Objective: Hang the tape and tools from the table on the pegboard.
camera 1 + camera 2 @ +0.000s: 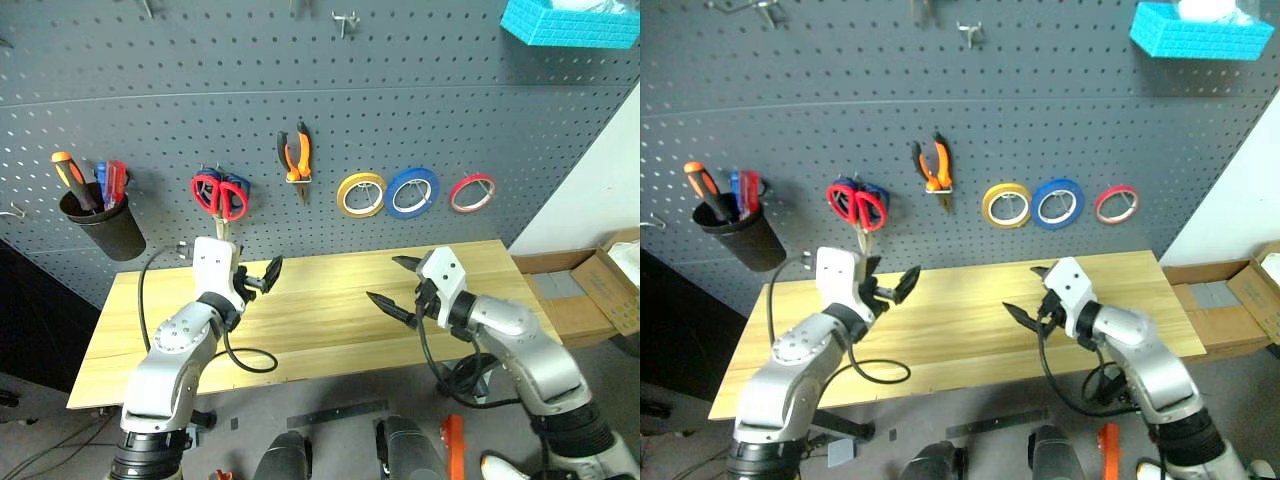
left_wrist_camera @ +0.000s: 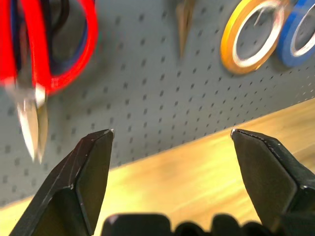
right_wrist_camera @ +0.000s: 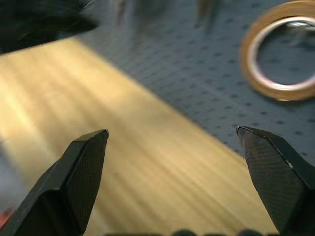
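On the dark grey pegboard (image 1: 300,90) hang the thin red tape (image 1: 472,192), the red-handled scissors (image 1: 222,195) and the orange-and-black pliers (image 1: 294,152). The orange-and-black screwdriver (image 1: 72,178) stands in a black cup (image 1: 105,228) on the board. Both grippers hover over the light wooden table (image 1: 320,325), pointing toward the board. My left gripper (image 1: 258,278) is open and holds nothing, below the scissors (image 2: 39,44). My right gripper (image 1: 383,279) is open and holds nothing, over the table's middle (image 3: 147,162).
A yellow roll (image 1: 361,194) and a blue roll (image 1: 412,192) hang between the pliers and the red tape. Red and blue utility knives share the cup. A blue basket (image 1: 570,25) hangs top right. Cardboard boxes (image 1: 600,290) stand right of the table.
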{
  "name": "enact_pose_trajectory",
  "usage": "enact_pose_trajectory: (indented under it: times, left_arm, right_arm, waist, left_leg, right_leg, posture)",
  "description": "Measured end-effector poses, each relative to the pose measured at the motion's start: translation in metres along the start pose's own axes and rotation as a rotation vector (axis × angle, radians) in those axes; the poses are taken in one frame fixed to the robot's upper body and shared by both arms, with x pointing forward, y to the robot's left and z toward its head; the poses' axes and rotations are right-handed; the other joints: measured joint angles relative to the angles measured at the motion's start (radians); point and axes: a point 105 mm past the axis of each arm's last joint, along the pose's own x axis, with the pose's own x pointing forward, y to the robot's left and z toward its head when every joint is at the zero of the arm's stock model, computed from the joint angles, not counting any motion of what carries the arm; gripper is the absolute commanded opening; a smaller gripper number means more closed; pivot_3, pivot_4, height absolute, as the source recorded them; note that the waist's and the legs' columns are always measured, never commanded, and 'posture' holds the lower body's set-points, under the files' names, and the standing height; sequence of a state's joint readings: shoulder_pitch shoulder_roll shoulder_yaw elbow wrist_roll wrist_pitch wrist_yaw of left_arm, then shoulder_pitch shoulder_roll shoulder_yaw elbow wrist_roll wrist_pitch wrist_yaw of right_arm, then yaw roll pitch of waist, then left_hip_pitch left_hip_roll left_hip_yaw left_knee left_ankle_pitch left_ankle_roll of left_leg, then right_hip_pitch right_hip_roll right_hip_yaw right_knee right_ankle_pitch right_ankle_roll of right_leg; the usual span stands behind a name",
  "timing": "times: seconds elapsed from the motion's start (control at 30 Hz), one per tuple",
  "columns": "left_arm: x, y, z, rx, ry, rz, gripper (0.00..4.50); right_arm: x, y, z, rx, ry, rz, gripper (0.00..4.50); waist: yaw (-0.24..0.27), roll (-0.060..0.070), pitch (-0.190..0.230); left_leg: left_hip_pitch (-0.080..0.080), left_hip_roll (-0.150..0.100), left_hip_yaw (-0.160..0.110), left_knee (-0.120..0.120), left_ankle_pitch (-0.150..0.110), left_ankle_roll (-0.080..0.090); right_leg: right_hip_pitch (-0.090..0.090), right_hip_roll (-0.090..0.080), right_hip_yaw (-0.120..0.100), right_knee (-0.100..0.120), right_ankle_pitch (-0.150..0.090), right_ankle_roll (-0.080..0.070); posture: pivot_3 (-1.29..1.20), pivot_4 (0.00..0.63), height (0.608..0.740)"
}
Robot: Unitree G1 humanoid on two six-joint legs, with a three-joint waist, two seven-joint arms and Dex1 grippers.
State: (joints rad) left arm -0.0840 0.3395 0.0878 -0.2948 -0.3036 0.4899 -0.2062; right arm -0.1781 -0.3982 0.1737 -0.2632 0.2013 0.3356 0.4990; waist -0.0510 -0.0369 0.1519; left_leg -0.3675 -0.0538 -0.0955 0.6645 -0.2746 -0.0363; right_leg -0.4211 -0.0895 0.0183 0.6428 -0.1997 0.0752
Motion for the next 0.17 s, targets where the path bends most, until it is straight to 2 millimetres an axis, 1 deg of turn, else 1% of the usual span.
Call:
enact_pose_trajectory:
  times: [0.07,0.1,0.17]
  left_arm:
    - [-0.002,0.009,-0.016,-0.039,0.028,0.062,4.1]
    - [-0.003,0.017,-0.023,-0.052,0.036,0.11,4.1]
    - [-0.006,0.031,-0.036,-0.057,0.058,0.186,4.1]
  right_arm:
    - [0.0,-0.015,-0.013,0.039,-0.014,-0.142,4.34]
    - [-0.001,-0.022,-0.02,0.04,-0.013,-0.204,4.34]
    - [-0.005,-0.03,-0.038,0.035,0.015,-0.276,4.34]
  waist:
    - [0.001,0.001,-0.012]
    - [0.002,0.002,-0.016]
    - [0.003,0.002,-0.027]
  left_leg:
    - [0.01,0.0,0.0,-0.001,-0.001,0.001]
    - [0.013,0.0,0.0,-0.001,-0.001,0.001]
    - [0.015,0.001,0.0,-0.001,-0.001,0.001]
  right_leg:
    - [0.011,0.0,-0.001,-0.003,-0.001,0.001]
    - [0.015,0.001,-0.001,-0.004,-0.003,0.003]
    - [0.017,0.001,-0.001,-0.006,-0.004,0.005]
  posture:
    - [-0.05,0.036,0.74]
    - [-0.05,0.036,0.74]
    - [-0.05,0.02,0.74]
